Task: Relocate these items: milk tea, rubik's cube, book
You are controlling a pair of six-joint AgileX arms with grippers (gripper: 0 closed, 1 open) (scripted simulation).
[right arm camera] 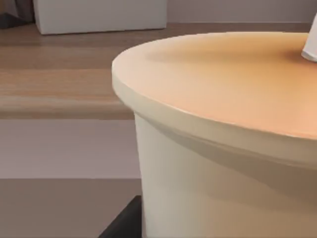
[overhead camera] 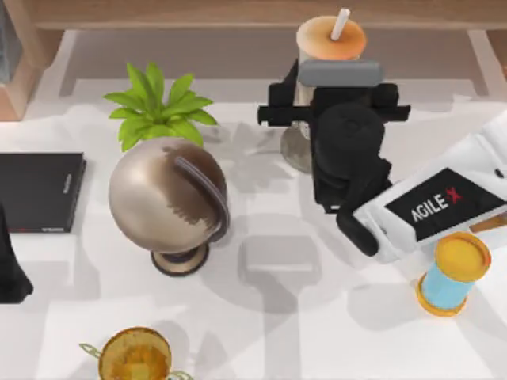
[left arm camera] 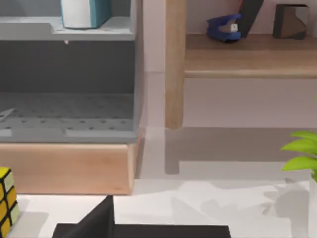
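Right end effector (overhead camera: 333, 91) sits at the milk tea (overhead camera: 331, 38) toward the worktop's (overhead camera: 301, 332) back edge, cup upright; whether its fingers clamp the cup, I cannot tell. Left arm waits at the left edge.

The milk tea (overhead camera: 331, 38) stands upright toward the back of the tabletop (overhead camera: 269, 317), its orange lid and white straw up. The rubik's cube (left arm camera: 6, 199) shows yellow and white squares. The light blue book (left arm camera: 85, 13) stands on a grey shelf (left arm camera: 99, 30).
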